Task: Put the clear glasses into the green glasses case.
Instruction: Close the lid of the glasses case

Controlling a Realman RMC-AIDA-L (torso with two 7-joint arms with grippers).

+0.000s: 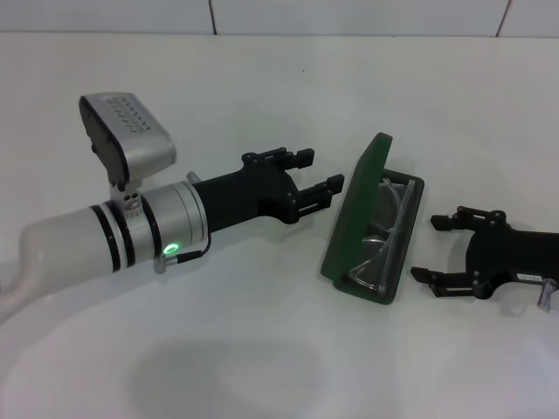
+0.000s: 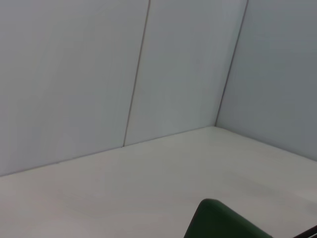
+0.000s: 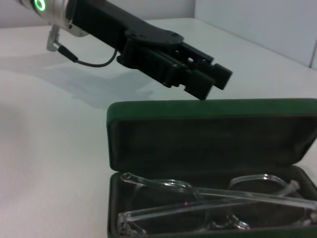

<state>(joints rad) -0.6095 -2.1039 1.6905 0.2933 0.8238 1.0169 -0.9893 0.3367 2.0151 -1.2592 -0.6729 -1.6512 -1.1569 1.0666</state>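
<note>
No legible text, brand, number or sign is found in any view; a small white label is borne by the right hand (image 1: 450, 253) near its wrist, but its print cannot be made out
</note>
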